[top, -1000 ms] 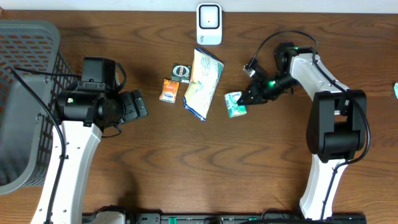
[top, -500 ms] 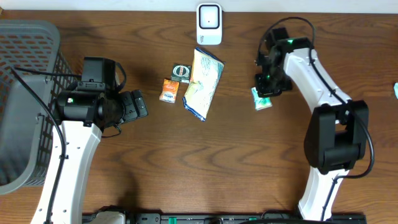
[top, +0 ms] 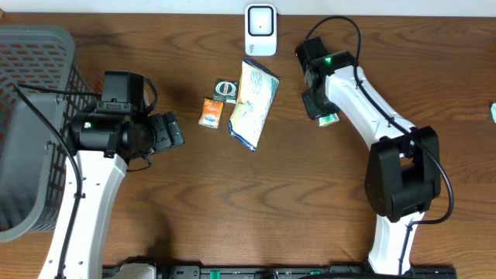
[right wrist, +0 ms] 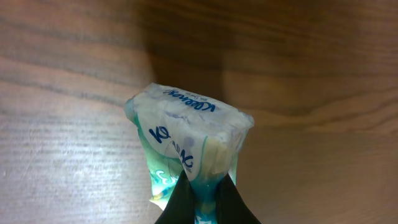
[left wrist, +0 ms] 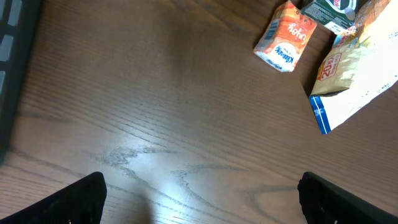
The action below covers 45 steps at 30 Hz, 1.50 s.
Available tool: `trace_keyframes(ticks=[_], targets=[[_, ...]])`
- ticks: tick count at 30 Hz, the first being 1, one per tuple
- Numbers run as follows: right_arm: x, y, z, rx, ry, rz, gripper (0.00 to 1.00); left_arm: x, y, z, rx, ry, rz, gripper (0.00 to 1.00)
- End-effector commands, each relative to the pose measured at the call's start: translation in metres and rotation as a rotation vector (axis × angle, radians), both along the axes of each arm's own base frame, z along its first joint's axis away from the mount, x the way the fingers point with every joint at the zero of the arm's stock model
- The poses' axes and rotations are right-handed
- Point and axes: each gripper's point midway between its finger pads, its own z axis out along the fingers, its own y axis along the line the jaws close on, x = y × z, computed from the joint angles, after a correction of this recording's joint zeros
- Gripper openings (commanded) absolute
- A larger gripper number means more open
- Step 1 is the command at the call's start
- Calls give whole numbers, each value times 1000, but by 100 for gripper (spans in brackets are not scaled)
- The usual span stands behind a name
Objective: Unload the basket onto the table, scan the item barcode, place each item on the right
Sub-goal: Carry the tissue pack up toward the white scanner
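- Overhead: right tool (top: 316,105) was clamped on the tissue pack (top: 328,118) right of the table's (top: 232,201) middle. The scanner (top: 260,29) stood mid far edge, to the pack's left and farther back. Right arm was by far the nearer. Left tool (top: 167,130) sat well apart, beside the basket (top: 31,54).
- Left wrist: jaws spread wide, nothing between them, bare table below.
- Right wrist: tool pinched the pack's near end, its long axis running away from the wrist. No barcode showed on this face, so it likely needed turning toward the scanner.
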Motion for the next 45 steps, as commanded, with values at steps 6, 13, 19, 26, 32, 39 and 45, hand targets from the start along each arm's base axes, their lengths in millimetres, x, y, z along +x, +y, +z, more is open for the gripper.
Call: trace_keyframes(ticks=[6, 13, 19, 26, 32, 39, 45], targets=[[16, 17, 9, 72, -79, -2, 1, -1, 2, 0, 0, 5, 14, 98], [38, 34, 14, 159, -166, 18, 1, -1, 2, 0, 0, 5, 14, 98], [79, 45, 33, 141, -327, 171, 1, -1, 2, 0, 0, 5, 14, 97], [119, 57, 65, 184, -542, 168, 8, -1, 2, 0, 0, 5, 14, 97], [146, 80, 96, 307, -703, 211, 11, -1, 2, 0, 0, 5, 14, 98], [169, 94, 135, 369, -851, 235, 10, -1, 2, 0, 0, 5, 14, 97], [190, 60, 127, 285, -835, 160, 17, -1, 2, 0, 0, 5, 14, 98]])
